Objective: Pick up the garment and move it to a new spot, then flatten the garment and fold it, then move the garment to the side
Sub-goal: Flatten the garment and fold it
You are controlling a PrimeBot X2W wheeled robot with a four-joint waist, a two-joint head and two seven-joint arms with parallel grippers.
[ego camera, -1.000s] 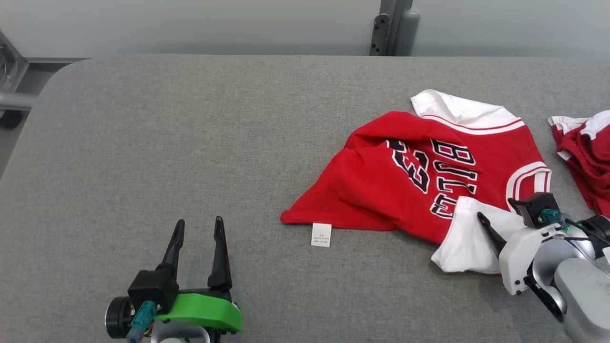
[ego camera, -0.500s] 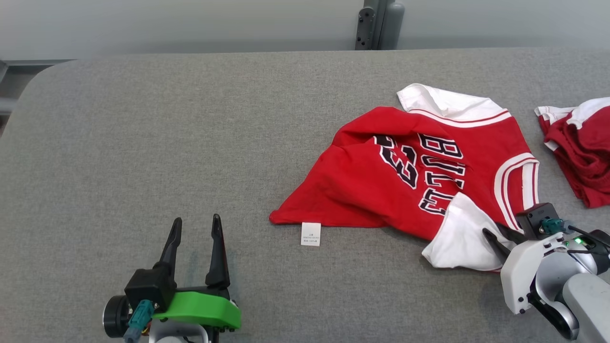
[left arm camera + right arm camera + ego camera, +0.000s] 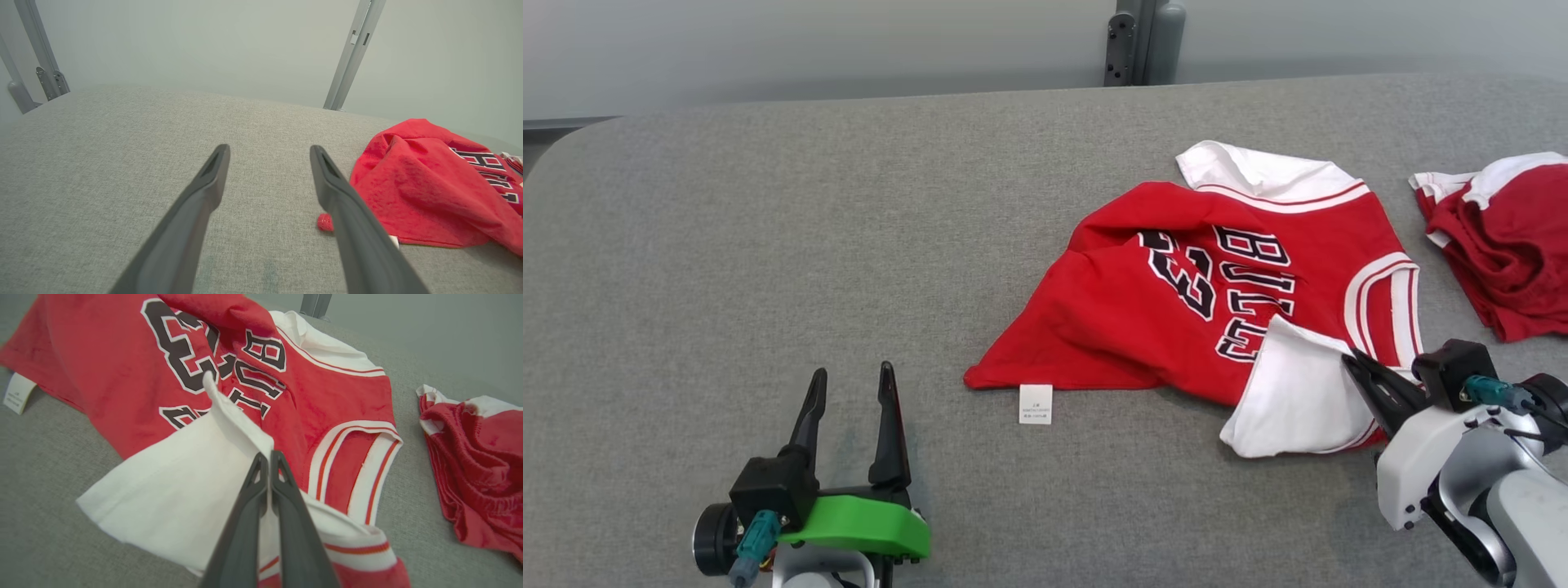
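Where the right gripper (image 3: 268, 457) meets the cloth, its two dark fingers are pressed flat together with no gap, and a raised ridge of the white sleeve (image 3: 184, 486) is pinched at their very tips. The hold appears to be on that sleeve fold alone, not on the red body of the garment (image 3: 1119, 327). The garment lies crumpled on the right half of the grey table (image 3: 768, 245), lettering upward, its far white sleeve toward the back edge and its care label (image 3: 1035, 404) flat on the table at the near left corner. A second red garment (image 3: 1503, 261) lies just to the right, apart from the first. The left gripper (image 3: 851, 369) rests low at the near left with fingers spread wide and nothing between them, well apart from the cloth. Risks noted: the bite is shallow and at the fingertips, so the fabric's weight on lifting could pull the fold out. A one-corner lift would likely let the garment hang and bunch, making flattening harder. A carry swung toward the right could snag or drag the neighbouring red garment. With the left gripper idle, no second hold guards against a slip.
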